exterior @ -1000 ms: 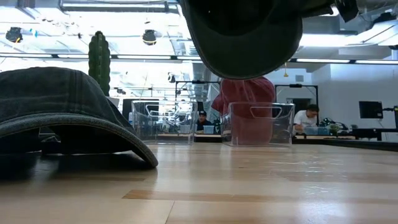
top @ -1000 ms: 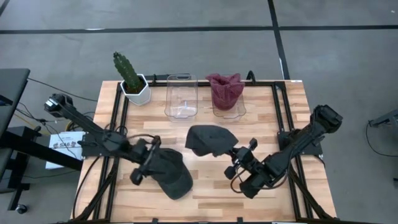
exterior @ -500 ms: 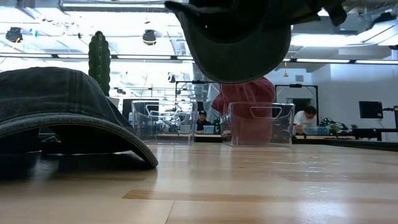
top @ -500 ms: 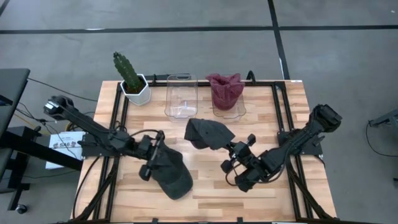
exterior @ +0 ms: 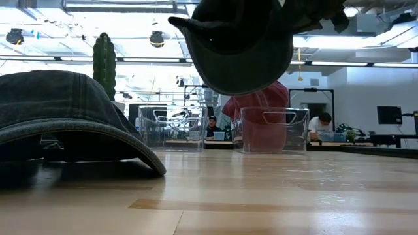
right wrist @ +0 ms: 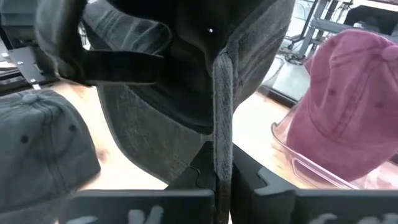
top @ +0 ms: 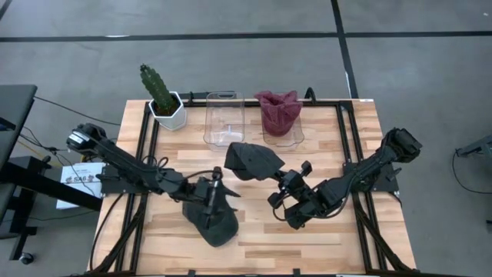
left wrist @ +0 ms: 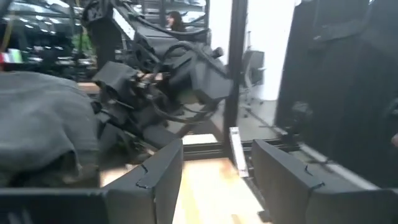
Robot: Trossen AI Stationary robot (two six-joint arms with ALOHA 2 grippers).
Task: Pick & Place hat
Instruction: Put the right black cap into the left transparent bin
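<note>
Hat work here involves two dark caps. One dark grey cap (top: 256, 162) hangs in the air, pinched in the clenched right gripper (top: 286, 183), just ahead of that gripper's tips and well clear of the counter (top: 254, 231), as the low view shows. The right wrist view shows the fingers (right wrist: 221, 175) closed on a seam of cloth at the cap's edge, with the crown and back strap drooping above. It looks soft and light: the fabric folds under its own weight, so a pinch on a stiffer part such as the brim or the seamed rim should, I judge, steady it better than loose crown cloth.

The second dark cap (top: 211, 216) lies crown-up on the counter, directly under the left gripper (top: 213, 198), which hovers over its crown with fingers apart and holding nothing. The same judgement applies: limp cloth, stiff brim, little risk of slipping but some of bunching.

Beyond the right gripper, past the held cap, stand two clear plastic bins side by side. The empty bin (top: 224, 119) is the nearer to the held cap; the other bin (top: 281, 132) holds a maroon cap (top: 278, 109) that bulges above its rim. A potted cactus (top: 163, 96) stands just beside the empty bin, far from both grippers.
</note>
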